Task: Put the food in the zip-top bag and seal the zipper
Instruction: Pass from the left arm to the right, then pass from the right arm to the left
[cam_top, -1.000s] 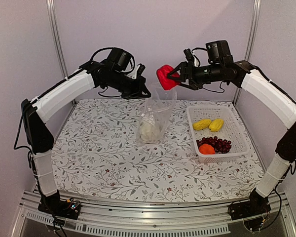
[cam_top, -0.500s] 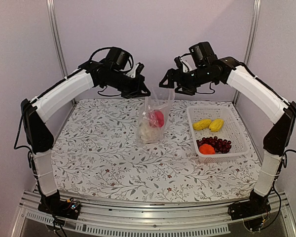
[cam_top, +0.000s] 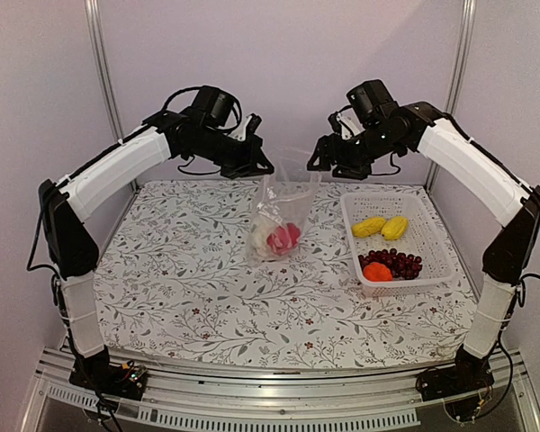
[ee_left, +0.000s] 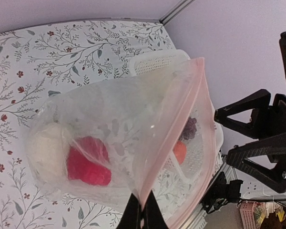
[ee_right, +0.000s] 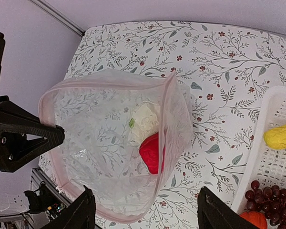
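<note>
Red piece (cam_top: 285, 236) and white lump (cam_top: 261, 238) down in the bag (cam_top: 283, 202), in the middle. Filling step, partly done. Left gripper (cam_top: 263, 167) pinched tight on the bag's rim, holding the mouth up and open. Right gripper (cam_top: 322, 157) spread wide, nothing in it, up high just right of the mouth. More food in the basket (cam_top: 436, 243) on the right: yellow piece (cam_top: 369, 226), second yellow piece (cam_top: 395, 227), grapes (cam_top: 398, 262), orange ball (cam_top: 376, 271). Next, most likely: reach in to the bag's mouth with the right gripper, pinch the free side of the rim. Zipper (ee_left: 200, 119) not shut yet.
</note>
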